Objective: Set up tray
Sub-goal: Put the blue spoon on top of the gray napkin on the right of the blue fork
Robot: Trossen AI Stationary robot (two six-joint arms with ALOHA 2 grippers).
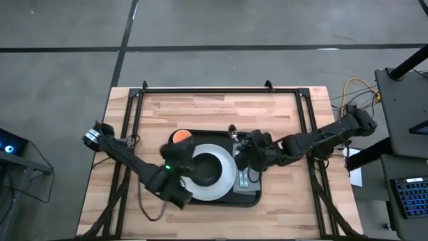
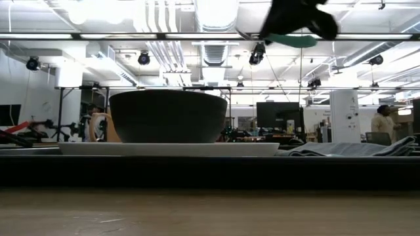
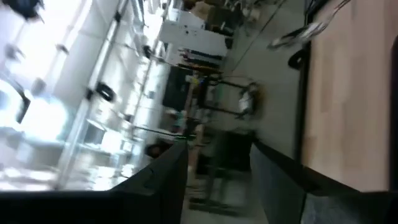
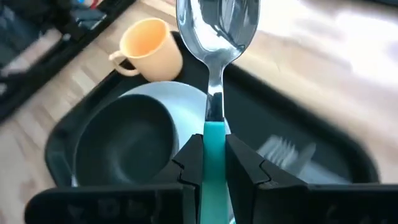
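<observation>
The black tray (image 1: 251, 198) lies mid-table and carries a white plate (image 1: 231, 175) with a dark bowl (image 1: 207, 169) on it. An orange cup (image 1: 179, 136) stands at the tray's far left corner. A grey napkin (image 2: 348, 149) with a fork (image 4: 283, 152) lies on the tray's right side. My right gripper (image 4: 212, 146) hovers above the tray's right part, shut on a teal-handled spoon (image 4: 217, 37). My left gripper (image 1: 182, 157) is open over the plate's left side near the cup, its fingers (image 3: 168, 180) pointing out level at the room. My right gripper pinches the spoon's teal handle (image 4: 213, 134) between its two fingers, near where the teal meets the metal neck. The spoon runs on forward along the fingers, its metal bowl (image 4: 217, 25) ahead of them. It is lifted clear above the tray (image 2: 292, 40).
A black metal frame (image 1: 200, 92) runs along the table's far edge and down both sides. Bare wood shows on the far side and to the left and right of the tray. A person (image 2: 382, 124) stands far off in the room.
</observation>
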